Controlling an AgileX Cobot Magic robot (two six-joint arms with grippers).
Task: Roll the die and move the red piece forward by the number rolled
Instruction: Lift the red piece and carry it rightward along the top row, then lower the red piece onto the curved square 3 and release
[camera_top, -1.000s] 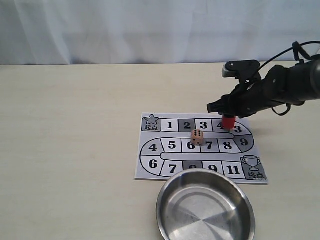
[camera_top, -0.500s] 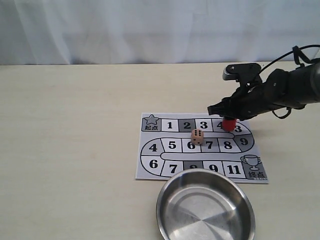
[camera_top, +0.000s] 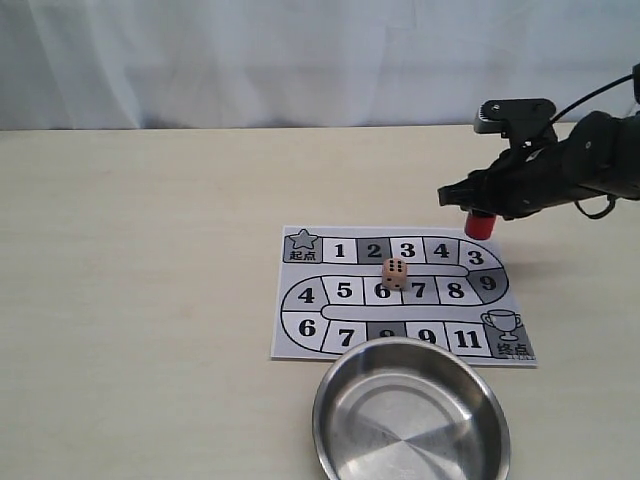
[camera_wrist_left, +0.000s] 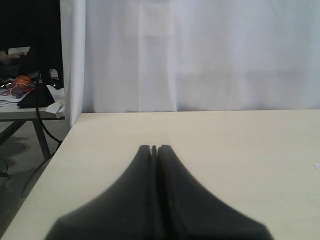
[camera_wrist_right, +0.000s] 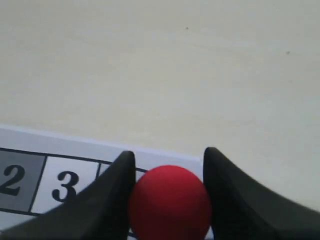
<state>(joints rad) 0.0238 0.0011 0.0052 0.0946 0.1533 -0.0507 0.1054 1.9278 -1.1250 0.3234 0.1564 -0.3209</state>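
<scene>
The red piece (camera_top: 481, 224) hangs above the far right corner of the numbered board (camera_top: 291, 345), beyond square 3. My right gripper (camera_top: 479, 207) is shut on it; in the right wrist view both fingers (camera_wrist_right: 114, 192) press the sides of the red piece (camera_wrist_right: 170, 202), with squares 2 and 3 beneath. Lying on the board between squares 6 and 7 is the die (camera_top: 395, 273), with six dots on its top face. My left gripper (camera_wrist_left: 154, 148) is shut with nothing in it, over bare table, and is out of the exterior view.
A round metal bowl (camera_top: 330, 400) stands at the table's front edge, overlapping the board's near side. A white curtain hangs behind the table. The left wrist view shows the table's edge (camera_wrist_left: 60, 150) with clutter beyond it.
My right gripper has lifted the red piece from around square 4 and carried it right and back, past the board's far right corner. The die has stayed put.
</scene>
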